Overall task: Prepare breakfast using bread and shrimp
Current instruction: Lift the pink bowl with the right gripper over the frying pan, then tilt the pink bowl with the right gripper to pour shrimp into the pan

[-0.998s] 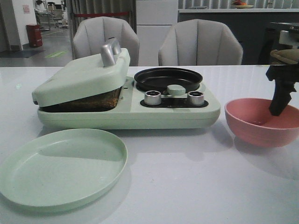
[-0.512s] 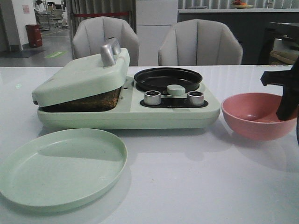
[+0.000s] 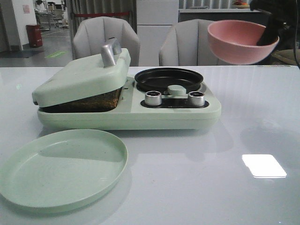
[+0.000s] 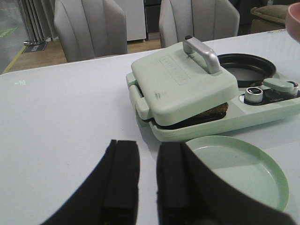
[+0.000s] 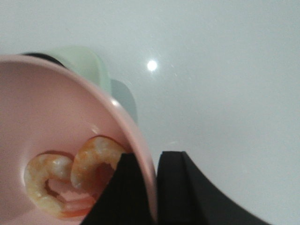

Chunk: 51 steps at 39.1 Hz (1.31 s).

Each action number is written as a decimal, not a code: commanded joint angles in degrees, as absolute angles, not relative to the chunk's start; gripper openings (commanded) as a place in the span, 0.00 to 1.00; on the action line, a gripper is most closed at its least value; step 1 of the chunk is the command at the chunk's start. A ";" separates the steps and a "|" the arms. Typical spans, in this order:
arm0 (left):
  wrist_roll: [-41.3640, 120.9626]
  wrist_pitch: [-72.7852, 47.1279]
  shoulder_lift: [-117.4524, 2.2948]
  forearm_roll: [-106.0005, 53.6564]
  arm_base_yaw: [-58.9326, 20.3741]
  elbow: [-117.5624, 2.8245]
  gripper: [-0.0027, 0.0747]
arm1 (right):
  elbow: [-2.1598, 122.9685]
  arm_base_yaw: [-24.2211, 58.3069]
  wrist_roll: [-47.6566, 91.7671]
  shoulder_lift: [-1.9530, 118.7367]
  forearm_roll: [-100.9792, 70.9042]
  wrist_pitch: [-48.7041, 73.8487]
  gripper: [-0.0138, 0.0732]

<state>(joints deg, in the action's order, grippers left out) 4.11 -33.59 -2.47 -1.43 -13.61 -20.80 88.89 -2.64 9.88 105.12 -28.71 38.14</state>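
Note:
My right gripper point(image 3: 268, 33) is shut on the rim of a pink bowl point(image 3: 236, 44) and holds it high above the table, to the right of the black round pan point(image 3: 168, 79). In the right wrist view the gripper point(image 5: 150, 157) has one finger inside the bowl point(image 5: 47, 108) and one outside, and two curled shrimp point(image 5: 93, 161) lie in it. The bread shows only as a dark brown edge point(image 3: 89, 102) under the tilted lid point(image 3: 82, 77) of the green sandwich maker, also in the left wrist view point(image 4: 213, 111). My left gripper point(image 4: 147, 145) is empty with a narrow gap, over the table near the green plate.
The green sandwich maker point(image 3: 131, 115) fills the middle of the table, with two metal knobs point(image 3: 153, 98) on its front. A round green plate point(image 3: 61, 166) lies at the front left, also in the left wrist view point(image 4: 239, 168). Two grey chairs point(image 3: 201, 44) stand behind the table.
The right gripper has lifted the pink bowl from the table at the right, up and slightly left, to well above the tabletop. Nothing else has moved.

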 commanded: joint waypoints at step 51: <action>3.47 -28.81 -3.21 -2.09 -13.70 -22.24 0.30 | 74.35 17.98 21.67 109.56 -8.14 -47.43 0.32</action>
